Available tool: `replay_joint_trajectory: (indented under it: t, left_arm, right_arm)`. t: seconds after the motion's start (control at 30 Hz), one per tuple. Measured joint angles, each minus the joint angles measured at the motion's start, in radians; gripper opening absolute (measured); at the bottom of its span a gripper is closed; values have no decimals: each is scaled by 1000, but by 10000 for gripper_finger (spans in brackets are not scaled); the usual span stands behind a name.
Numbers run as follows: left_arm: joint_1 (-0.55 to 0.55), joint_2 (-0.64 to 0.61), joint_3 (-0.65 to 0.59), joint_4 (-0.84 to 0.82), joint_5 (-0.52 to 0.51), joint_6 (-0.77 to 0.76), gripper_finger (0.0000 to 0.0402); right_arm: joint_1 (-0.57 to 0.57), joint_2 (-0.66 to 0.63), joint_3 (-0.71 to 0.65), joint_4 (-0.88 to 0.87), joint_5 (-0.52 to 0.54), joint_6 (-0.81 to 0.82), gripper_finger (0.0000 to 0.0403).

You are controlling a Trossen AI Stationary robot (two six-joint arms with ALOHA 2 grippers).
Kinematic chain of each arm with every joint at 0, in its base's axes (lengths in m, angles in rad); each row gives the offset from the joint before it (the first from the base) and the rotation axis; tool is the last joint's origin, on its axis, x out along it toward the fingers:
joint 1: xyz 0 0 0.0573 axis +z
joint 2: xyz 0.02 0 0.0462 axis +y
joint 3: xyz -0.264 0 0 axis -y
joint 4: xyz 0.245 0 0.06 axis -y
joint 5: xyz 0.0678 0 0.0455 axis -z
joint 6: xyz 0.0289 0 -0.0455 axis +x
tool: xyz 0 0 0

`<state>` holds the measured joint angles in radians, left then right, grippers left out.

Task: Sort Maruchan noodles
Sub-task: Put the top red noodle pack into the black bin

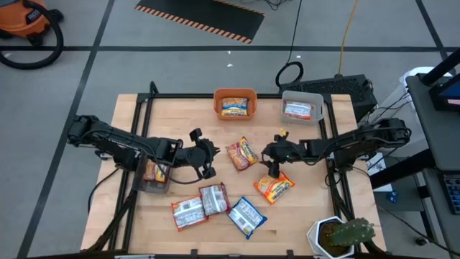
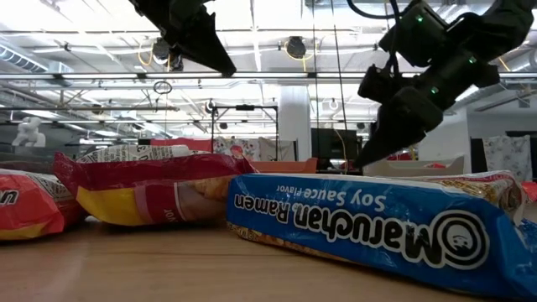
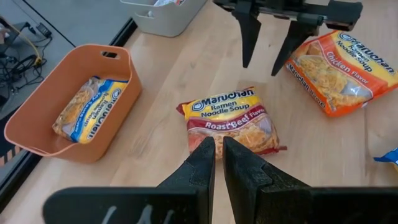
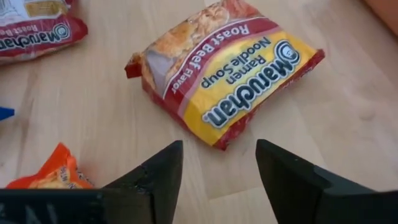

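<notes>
My right gripper hangs released, fingers spread, holding nothing. The Roast Beef packet lies on the wood straight ahead of them, above them in the right wrist frame, its long axis slanting from lower left to upper right. My left gripper is clenched and empty, facing the same packet from the other side; the right one looks clearly nearer. Bare table surrounds it; the orange packet lies just below my right fingers in the high view.
</notes>
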<state>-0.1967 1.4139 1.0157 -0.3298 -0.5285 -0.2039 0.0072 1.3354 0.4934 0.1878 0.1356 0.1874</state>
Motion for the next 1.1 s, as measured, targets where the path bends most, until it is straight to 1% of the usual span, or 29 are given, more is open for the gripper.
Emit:
replay_joint_trajectory:
  t: [0.07, 0.2, 0.27, 0.47, 0.67, 0.83, 0.97, 1.1]
  left_arm:
    - [0, 0, 0, 0, 0, 0, 37]
    - [3, 0, 0, 0, 0, 4, 37]
    - [7, 0, 0, 0, 1, 9, 37]
    - [19, 0, 0, 9, 21, 12, 37]
    - [32, 0, 0, 13, 32, 18, 37]
    - [33, 0, 0, 12, 32, 22, 37]
    - [33, 0, 0, 13, 32, 42, 37]
    - [36, 0, 0, 13, 32, 45, 37]
  right_arm:
    - [1, 0, -17, 34, 0, 7, 207]
    - [1, 30, -59, 162, 0, 9, 216]
    - [1, 60, -68, 200, 0, 8, 219]
    - [1, 153, -67, 220, 22, -1, 220]
    - [0, 278, -66, 347, 24, -16, 220]
    - [-1, 337, -64, 431, 25, -13, 218]
    - [-1, 347, -64, 452, 21, -23, 200]
    - [-1, 347, -64, 459, 20, -38, 157]
